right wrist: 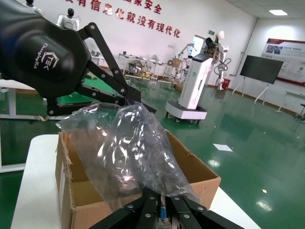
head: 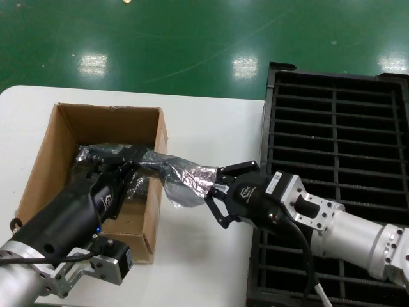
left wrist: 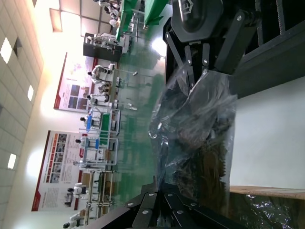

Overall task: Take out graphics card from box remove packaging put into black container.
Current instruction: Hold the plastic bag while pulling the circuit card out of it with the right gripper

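I've got the left gripper [head: 131, 157] over the box [head: 54, 150], which sits at the table's [head: 211, 125] left side; its fingers are clamped on one end of the packaging [head: 182, 179]. The right gripper [head: 216, 188] is pinched on the bag's other end, near the table's right edge beside the black container [head: 335, 134]. The bag hangs stretched between both, above the box's right wall. I judge it is empty; the right wrist view shows something with blue at my fingertips, unclear. To do this well I'd keep one end held firm and pull the other apart slowly and level, without tearing the bag or dropping the card.
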### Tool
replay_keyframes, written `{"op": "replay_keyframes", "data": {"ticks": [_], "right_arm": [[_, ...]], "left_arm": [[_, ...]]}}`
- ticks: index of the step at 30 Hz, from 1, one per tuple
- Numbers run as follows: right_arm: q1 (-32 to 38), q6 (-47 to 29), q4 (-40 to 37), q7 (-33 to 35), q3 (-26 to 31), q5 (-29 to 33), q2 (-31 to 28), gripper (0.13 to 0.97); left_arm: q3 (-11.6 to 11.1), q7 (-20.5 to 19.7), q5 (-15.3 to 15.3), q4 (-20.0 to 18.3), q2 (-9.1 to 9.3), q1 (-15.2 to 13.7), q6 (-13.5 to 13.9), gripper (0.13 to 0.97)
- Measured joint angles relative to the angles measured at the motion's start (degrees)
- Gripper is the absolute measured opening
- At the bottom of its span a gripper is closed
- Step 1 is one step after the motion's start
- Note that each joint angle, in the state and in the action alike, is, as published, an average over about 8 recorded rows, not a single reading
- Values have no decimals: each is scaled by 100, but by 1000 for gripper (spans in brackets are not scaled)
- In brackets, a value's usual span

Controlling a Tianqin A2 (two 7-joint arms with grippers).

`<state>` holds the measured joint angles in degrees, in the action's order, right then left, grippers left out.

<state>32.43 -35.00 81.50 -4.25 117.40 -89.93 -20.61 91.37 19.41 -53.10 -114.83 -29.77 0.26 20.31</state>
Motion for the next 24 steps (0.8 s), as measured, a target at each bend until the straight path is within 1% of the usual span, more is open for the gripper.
{"op": "replay_keyframes", "data": {"ticks": [6,14,24], "right_arm": [[51,-6,-90,-105,3,38,61,163],[125,-39,-200,-154,13,45,162,258],[209,-126,-315,-272,61,42,276,258]], "left_arm": [[0,0,0,0,0,0,0,140],[0,0,0,0,0,0,0,140],[0,0,0,0,0,0,0,140]]}}
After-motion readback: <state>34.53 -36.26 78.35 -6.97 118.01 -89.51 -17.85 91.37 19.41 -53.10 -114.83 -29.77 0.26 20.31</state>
